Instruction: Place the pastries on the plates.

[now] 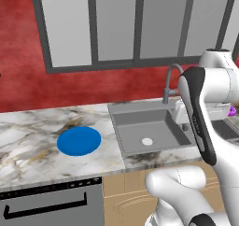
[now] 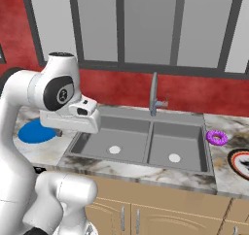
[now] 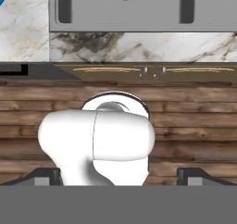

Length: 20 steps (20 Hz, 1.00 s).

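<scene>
Clearly nothing is held yet: the gripper (image 3: 118, 179) hangs over the front edge of the counter, looking down past the cabinet fronts at the wooden floor, and its two dark fingertips (image 3: 46, 176) stand wide apart with nothing between them. The purple donut (image 2: 217, 137) lies on the marble counter (image 2: 228, 127) just right of the double sink (image 2: 141, 139), well apart from the hand, and a little nearer and further right the edge of the red-rimmed plate (image 2: 240, 162) shows at the frame's side. The blue plate (image 1: 79, 141) sits on the counter left of the sink, bare. No croissant can be made out from these angles. The step in hand looks like the reach for a first pastry, and the donut with the red-rimmed plate beside it is the short pairing. To do it well, the arm should swing right and away from the robot with the hand kept high, then turn the fingers down and straddle one side of the ring rather than its full width. The tall faucet (image 2: 154, 99) stands at the far rim of the sink between the basins; the path should pass in front of it. The air over the basins is free for the crossing, but the donut lies close to the sink's right rim, so a sideways nudge could tip it in.
</scene>
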### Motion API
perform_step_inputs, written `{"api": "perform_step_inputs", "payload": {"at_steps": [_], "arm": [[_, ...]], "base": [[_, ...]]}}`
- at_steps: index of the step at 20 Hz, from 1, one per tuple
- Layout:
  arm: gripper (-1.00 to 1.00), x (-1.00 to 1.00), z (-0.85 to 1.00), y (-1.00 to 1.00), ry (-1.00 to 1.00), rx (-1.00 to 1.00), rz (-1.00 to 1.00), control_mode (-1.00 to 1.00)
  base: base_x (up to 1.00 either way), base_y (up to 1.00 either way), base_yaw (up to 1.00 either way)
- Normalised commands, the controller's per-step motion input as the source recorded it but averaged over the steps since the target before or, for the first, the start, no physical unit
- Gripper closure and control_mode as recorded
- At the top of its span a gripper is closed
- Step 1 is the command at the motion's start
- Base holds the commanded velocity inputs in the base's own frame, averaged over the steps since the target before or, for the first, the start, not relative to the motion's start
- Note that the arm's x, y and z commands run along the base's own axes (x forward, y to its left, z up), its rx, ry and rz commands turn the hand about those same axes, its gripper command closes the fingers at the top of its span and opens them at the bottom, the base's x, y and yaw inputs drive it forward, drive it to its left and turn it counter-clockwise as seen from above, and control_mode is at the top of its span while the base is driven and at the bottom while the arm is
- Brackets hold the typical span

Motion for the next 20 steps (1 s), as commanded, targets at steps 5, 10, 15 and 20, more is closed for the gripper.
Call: {"api": "perform_step_inputs", "payload": {"at_steps": [5,10,15,20], "arm": [[-1.00,0.00,0.00,0.00,0.00,0.00,0.00,1.00],[-1.00,0.00,0.00,0.00,0.00,0.00,0.00,1.00],[-1.00,0.00,0.00,0.00,0.00,0.00,0.00,1.00],[-1.00,0.00,0.00,0.00,0.00,0.00,0.00,1.00]], "base": [[-0.15,-0.39,0.00],[-0.31,-0.98,-0.01],[-0.15,-1.00,-0.02],[0.00,-0.84,-0.13]]}}
